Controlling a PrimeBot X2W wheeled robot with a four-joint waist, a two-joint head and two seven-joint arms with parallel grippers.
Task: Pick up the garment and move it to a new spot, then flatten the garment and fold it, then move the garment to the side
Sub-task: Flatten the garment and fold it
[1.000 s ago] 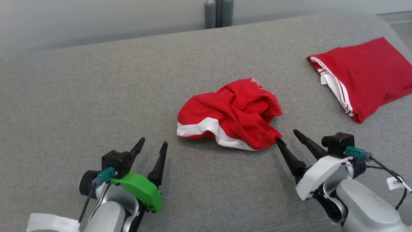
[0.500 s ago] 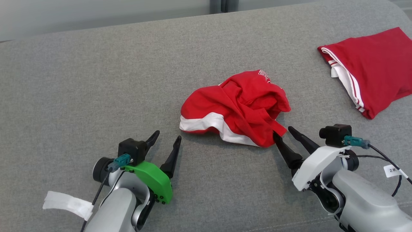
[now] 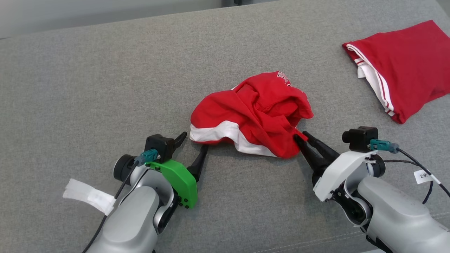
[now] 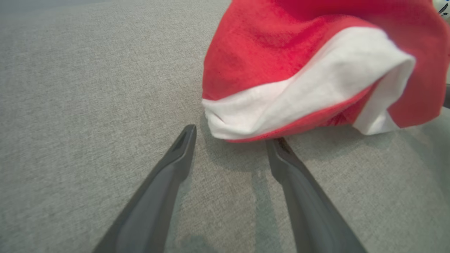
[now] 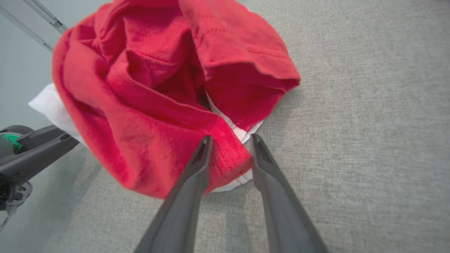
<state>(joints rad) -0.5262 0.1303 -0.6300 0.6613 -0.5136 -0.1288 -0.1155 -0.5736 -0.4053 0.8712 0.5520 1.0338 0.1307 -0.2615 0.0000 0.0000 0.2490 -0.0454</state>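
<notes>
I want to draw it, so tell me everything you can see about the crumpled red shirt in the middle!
The crumpled red garment looks like soft knit cloth, bunched in deep folds, with a broad white band along its near edge and white print on top. It lies heaped on the grey cushion. Fingers of the right gripper flank its near red corner; whether they pinch is unclear. The open left gripper reaches the white band.

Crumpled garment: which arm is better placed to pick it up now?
Right, probably. The right claw has the red corner of the crumpled garment between its fingers; the left claw stands open at the white band, gripping nothing.
</notes>
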